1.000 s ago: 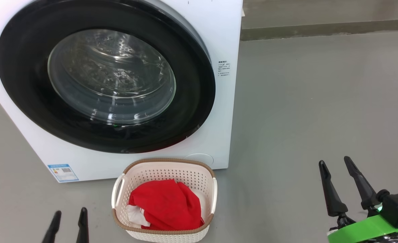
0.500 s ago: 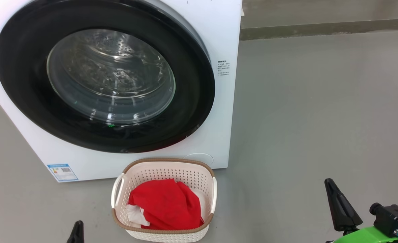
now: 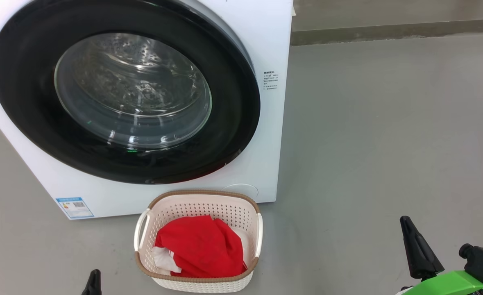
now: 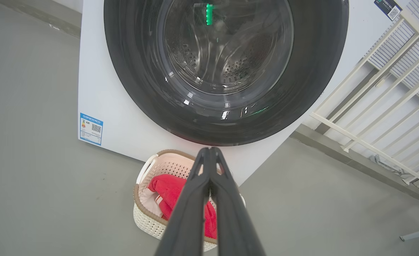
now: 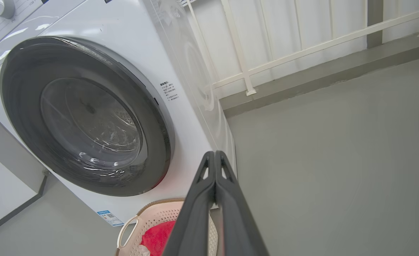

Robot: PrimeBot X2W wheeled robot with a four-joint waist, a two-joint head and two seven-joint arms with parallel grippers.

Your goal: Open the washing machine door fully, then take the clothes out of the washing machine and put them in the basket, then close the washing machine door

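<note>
We think the job is as good as done. The washing machine door (image 3: 132, 90) looks pushed flat against the washing machine (image 3: 276, 41), up ahead of both our claws. Through its glass we see the shiny drum with its little holes. We spot no red in there, so we guess it is empty. The clothes (image 3: 200, 248) lie in the basket (image 3: 202, 207), a big red heap with a bit of white poking out. The basket sits on the grey floor (image 3: 368, 143) right in front of the machine, between our two claws and much nearer the left one.

Our left claw (image 4: 209, 153) has its two dark fingers pressed together with nothing between them. The basket is just past its tips. Our right claw (image 5: 214, 154) is pressed together too, and empty, with the basket off to its left. Neither claw touches anything. We cannot tell if the door has clicked shut. If it has, we see nothing left to do.

There is a blue sticker (image 3: 74, 207) low on the machine, ahead of the left claw. It has a square code and tiny words we cannot read. Some small black print (image 3: 270, 81) sits beside the door rim, on the right claw's side. It is too small to read as well. We can make out no brand name.
</note>
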